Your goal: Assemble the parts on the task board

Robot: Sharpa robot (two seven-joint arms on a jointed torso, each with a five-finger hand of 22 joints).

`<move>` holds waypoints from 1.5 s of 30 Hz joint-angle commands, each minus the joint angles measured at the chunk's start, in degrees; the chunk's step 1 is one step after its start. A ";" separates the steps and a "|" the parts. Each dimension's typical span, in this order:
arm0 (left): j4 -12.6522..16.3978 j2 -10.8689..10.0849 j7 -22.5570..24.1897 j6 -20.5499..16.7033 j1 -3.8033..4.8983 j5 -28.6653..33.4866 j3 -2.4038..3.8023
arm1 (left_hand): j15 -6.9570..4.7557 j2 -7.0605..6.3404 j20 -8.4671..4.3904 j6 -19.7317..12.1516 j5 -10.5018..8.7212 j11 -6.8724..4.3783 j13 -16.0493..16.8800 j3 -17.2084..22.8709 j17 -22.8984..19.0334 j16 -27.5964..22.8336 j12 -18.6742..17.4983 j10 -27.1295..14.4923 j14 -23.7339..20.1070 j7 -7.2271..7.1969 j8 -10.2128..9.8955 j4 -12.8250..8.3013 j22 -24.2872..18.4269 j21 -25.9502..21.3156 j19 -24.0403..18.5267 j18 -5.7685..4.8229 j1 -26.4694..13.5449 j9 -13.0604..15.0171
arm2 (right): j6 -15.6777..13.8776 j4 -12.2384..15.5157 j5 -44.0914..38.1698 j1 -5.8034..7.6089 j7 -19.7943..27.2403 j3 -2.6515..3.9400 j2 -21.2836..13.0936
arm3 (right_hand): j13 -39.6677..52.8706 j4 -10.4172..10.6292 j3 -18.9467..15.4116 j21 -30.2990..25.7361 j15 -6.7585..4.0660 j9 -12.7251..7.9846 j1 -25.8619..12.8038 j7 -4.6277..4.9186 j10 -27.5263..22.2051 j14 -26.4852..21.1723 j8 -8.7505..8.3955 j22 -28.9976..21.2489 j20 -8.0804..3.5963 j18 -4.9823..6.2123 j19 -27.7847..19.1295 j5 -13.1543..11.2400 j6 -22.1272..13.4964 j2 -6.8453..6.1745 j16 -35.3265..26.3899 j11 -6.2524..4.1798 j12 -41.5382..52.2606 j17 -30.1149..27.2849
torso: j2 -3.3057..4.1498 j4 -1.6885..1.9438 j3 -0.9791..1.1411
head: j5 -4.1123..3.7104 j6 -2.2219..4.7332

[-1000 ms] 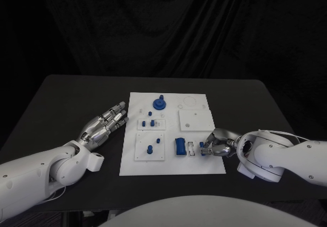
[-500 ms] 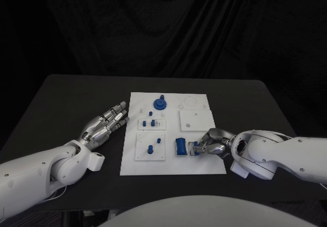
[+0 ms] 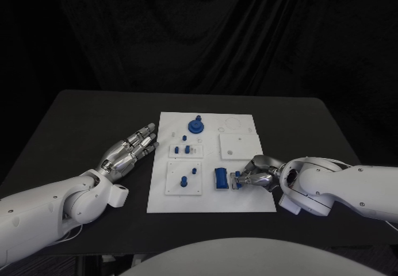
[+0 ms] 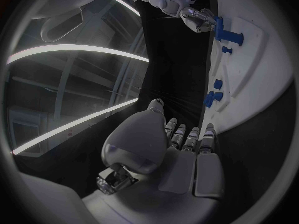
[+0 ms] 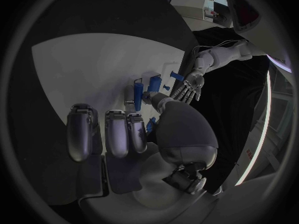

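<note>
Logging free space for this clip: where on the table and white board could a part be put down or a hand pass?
Bare table lies beyond the left hand, along the far edge, and right of the board. On the board, its near strip is free. Crowded: the near right corner, where the right hand works by the blue block, and the left column of blue pegs.

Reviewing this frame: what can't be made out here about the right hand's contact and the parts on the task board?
- Right hand and the blue block beside it: head view, the fingers pinch a small blue part and partly cover the contact spot.
- The same spot in the right wrist view: the palm hides it.
- Small pegs on the task board: head view, too small to tell seated from loose.
- Left hand: palm underside hidden.
</note>
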 commanded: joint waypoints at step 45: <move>-0.17 0.18 2.61 1.14 -0.29 0.21 0.05 | 0.28 0.09 0.48 0.09 0.32 0.33 0.04 -0.07 -0.06 -0.21 0.31 -0.08 -0.03 0.60 0.09 -0.55 -0.05 0.35 0.04 0.13 0.60 0.05 | 6.45 1.66 -15.02 -0.09 -1.76 -0.10 -2.76 | 15.09 6.64 -14.70 -0.17 0.08 1.55 0.45 -0.58 6.18 3.93 5.65 12.21 0.14 0.82 2.41 -26.92 -1.25 0.32 0.20 -0.15 0.16 3.45 | 0.01 -0.03 0.03 | 0.54 0.00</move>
